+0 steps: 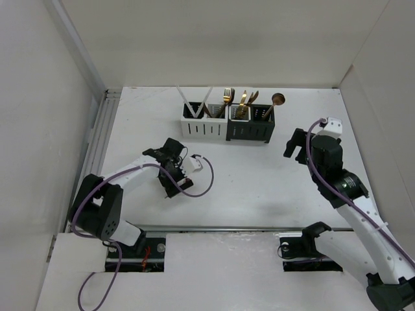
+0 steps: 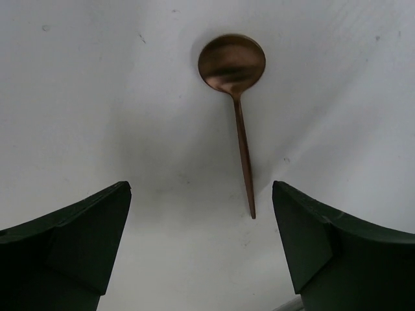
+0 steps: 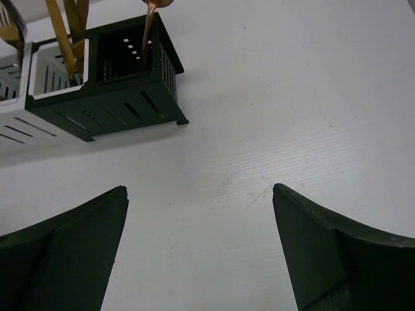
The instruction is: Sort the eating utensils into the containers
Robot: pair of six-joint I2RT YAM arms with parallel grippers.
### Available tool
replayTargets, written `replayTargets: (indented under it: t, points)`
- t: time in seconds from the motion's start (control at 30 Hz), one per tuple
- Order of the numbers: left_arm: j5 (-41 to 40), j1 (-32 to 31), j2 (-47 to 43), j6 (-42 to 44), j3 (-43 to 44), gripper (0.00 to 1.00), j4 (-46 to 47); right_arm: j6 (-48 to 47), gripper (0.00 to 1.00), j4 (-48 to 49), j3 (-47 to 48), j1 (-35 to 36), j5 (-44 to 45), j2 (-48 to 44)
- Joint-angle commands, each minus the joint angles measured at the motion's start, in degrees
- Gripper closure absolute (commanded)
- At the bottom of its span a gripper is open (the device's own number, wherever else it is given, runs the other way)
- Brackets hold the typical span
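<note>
A copper spoon (image 2: 234, 63) lies flat on the white table in the left wrist view. Its bowl points away and its handle tip ends just inside the right finger of my left gripper (image 2: 201, 188). That gripper stands open around bare table and touches nothing. In the top view my left gripper (image 1: 170, 184) points down at mid-left, and the arm hides this spoon. The containers (image 1: 227, 124) stand at the back with gold, copper and white utensils upright in them. My right gripper (image 1: 295, 148) (image 3: 200, 189) hangs open and empty to the right of the black container (image 3: 130, 97).
A purple cable (image 1: 194, 188) loops beside the left wrist. A copper spoon (image 1: 277, 99) sticks up from the rightmost black caddy. White walls enclose the table on the left, back and right. A metal rail (image 1: 97, 139) runs along the table's left edge.
</note>
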Motion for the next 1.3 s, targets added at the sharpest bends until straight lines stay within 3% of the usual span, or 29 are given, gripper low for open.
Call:
replayTargets:
  t: [0.0,0.3,0.43,0.5,0.53,0.6,0.8,1.1,1.27]
  points:
    - [0.2,-0.31,0.71,-2.28,-0.73,0.12,4.41,2.75,0.03,-1.7,0.26,0.68,2.79,-1.99]
    - [-3.41,-3.39,5.63,-7.56,-1.95,0.34,9.51,4.08,0.03,-3.37,0.26,0.68,5.16,-2.61]
    - [-3.41,-6.27,5.64,-8.78,-4.85,0.59,9.51,4.08,0.03,-3.37,0.78,0.68,6.39,-2.61]
    - [-2.89,-7.07,6.16,-10.01,-5.47,0.79,10.21,4.08,0.03,-3.9,0.78,0.68,6.92,-2.61]
    - [-2.88,-7.08,6.77,-10.02,-5.47,0.96,10.74,4.08,0.03,-3.9,0.78,0.68,6.92,-2.61]
    - [-2.36,-7.08,7.57,-11.59,-5.47,1.0,11.26,4.08,0.03,-3.9,1.3,0.68,6.92,-2.61]
    - [0.8,-7.08,5.82,-12.22,-1.09,1.0,9.25,3.55,0.03,-3.37,2.45,0.68,6.92,-0.24]
    - [5.63,-5.93,-4.38,-12.74,21.32,1.0,6.96,3.55,0.03,4.52,0.52,0.68,6.13,1.43]
    - [12.31,-5.93,1.84,-21.08,35.09,1.0,17.14,4.6,0.02,6.64,-0.01,0.68,6.13,3.81]
